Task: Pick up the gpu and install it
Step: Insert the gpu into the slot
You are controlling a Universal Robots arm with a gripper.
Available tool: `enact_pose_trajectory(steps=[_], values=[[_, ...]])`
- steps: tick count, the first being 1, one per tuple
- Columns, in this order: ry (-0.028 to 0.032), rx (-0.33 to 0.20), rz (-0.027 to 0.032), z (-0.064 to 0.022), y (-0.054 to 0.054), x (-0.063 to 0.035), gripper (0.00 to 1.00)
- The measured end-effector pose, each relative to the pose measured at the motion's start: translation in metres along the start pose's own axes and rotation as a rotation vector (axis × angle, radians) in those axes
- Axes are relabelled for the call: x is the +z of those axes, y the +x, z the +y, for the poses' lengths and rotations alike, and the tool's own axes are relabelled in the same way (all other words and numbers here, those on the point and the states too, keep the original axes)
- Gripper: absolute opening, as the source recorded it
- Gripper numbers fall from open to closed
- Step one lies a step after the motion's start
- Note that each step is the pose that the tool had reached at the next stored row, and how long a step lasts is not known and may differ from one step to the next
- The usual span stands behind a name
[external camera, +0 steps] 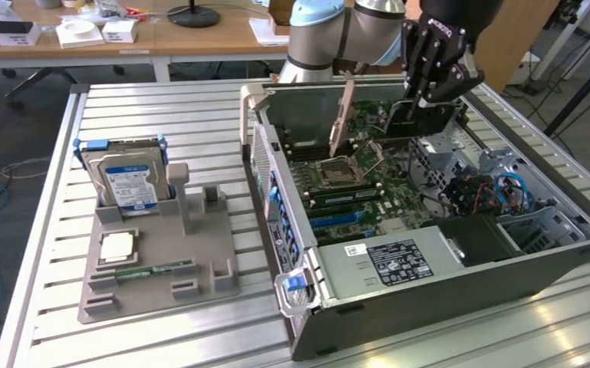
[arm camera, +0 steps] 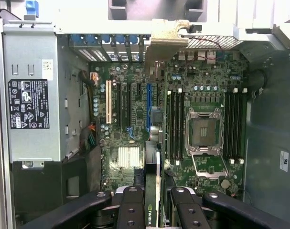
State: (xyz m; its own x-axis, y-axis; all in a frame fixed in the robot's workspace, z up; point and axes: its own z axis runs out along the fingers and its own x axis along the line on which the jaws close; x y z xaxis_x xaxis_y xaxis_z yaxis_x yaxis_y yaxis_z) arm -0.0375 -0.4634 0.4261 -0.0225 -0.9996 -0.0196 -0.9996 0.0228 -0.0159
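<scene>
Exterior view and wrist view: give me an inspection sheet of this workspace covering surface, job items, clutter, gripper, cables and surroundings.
Surface: pale slatted metal table carrying an open dark computer case.
Job's things: thin black gpu with a pale metal bracket, held on edge over the green motherboard.
Clutter: grey plastic holder with an upright silver hard drive and a narrow green memory stick.
Gripper: black gripper, shut on the gpu.
Cables: blue cables inside the case.
Surroundings: wooden desk behind the table, with white boxes on it.
</scene>
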Motion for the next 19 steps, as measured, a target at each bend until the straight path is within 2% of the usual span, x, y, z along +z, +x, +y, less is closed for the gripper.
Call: enact_pose_trajectory(steps=[8, 19], values=[[-0.0032, 0.004, 0.0002, 0.0005, 0.0, 0.0115, 0.26], [-0.0032, 0.005, 0.0001, 0.0006, 0.0, 0.0137, 0.26]])
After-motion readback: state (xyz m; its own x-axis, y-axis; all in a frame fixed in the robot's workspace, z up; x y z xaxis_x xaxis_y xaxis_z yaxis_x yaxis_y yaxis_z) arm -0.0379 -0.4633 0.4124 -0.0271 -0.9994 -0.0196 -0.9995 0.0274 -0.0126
